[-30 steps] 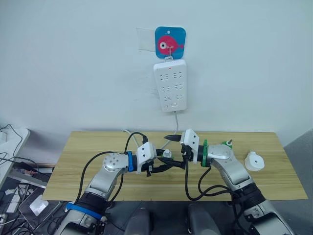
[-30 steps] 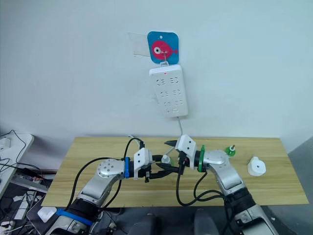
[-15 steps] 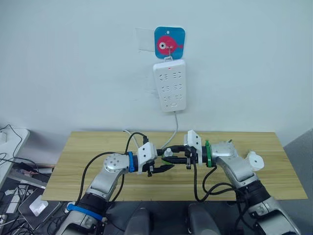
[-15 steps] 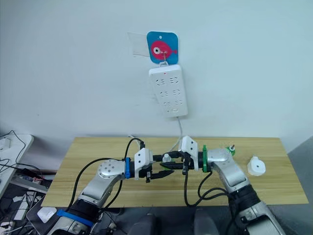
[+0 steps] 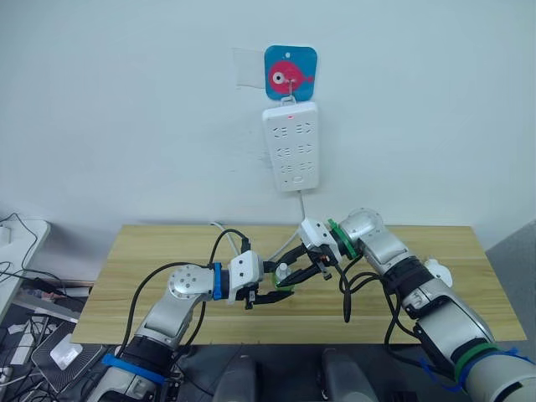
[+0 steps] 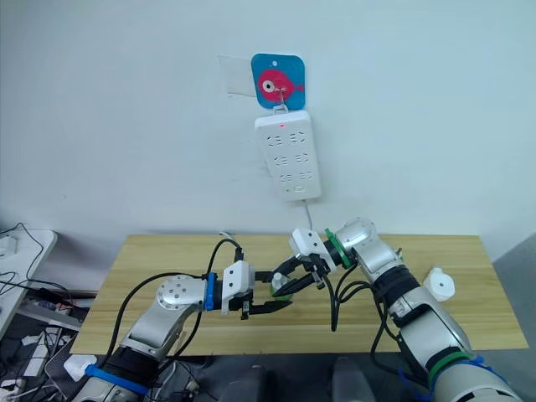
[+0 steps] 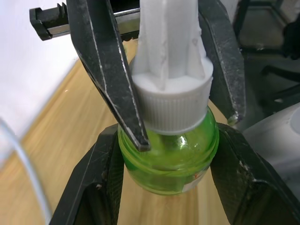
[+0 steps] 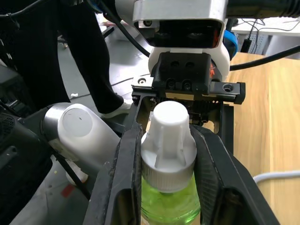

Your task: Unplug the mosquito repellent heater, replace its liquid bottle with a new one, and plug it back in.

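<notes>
**Both grippers clamp one green bottle above the table**

Over the middle of the wooden table (image 5: pixel 151 251), the two arms meet on a small liquid bottle (image 7: pixel 168 157) with a clear green body and a white ribbed cap (image 8: pixel 168 152). The left gripper (image 5: pixel 272 287) comes in from the left and holds the green body, one black finger pressed against each side of it, as the left wrist view shows. The right gripper (image 5: pixel 308 270) reaches in from the right and slightly farther back, and its two fingers pinch the white cap, one on each side. Both grippers are therefore clenched on the same bottle, which hangs in the air between them, clear of the tabletop.

The mosquito repellent heater (image 5: pixel 436 275), a small white rounded unit, lies on the table near its right end, well apart from the two grippers and partly hidden behind the right arm.

On the wall beyond the table hangs a long white power strip (image 5: pixel 291 146), upright, from a blue square hook plate (image 5: pixel 291 69) printed with a pink fish. Its white cord (image 5: pixel 300 216) drops from the lower end toward the far edge of the table, behind the grippers.
</notes>
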